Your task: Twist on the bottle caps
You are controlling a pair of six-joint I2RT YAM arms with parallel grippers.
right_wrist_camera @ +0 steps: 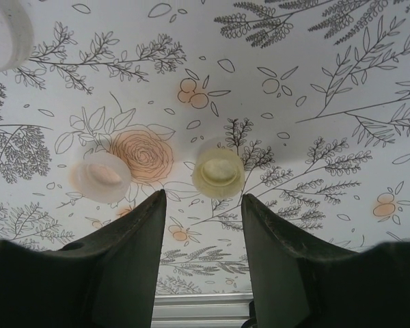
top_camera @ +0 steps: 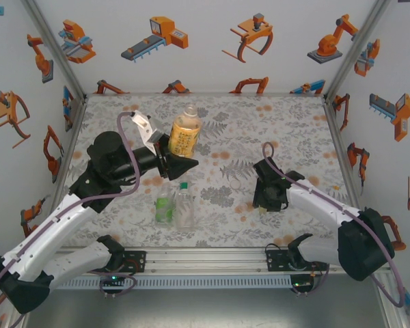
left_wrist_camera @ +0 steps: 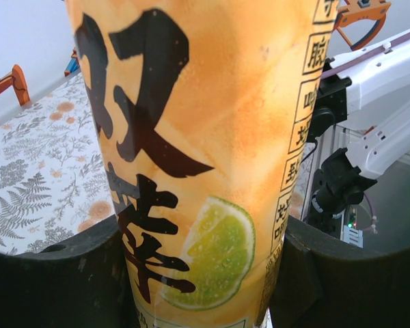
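Left pincer (top_camera: 178,161) grips the amber bottle (top_camera: 185,133). Right pincer (right_wrist_camera: 203,205) hangs released over the yellowish cap (right_wrist_camera: 219,172), mid-frame; align squarely on it before you close.

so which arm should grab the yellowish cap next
Right. The right pincer is open and hovers just short of the yellowish cap, while the left pincer is clamped on the amber bottle.

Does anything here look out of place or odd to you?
A yellowish cap and a pale cap lie loose on the table just ahead of the right gripper, screwed onto nothing. Nothing looks spilled or broken.
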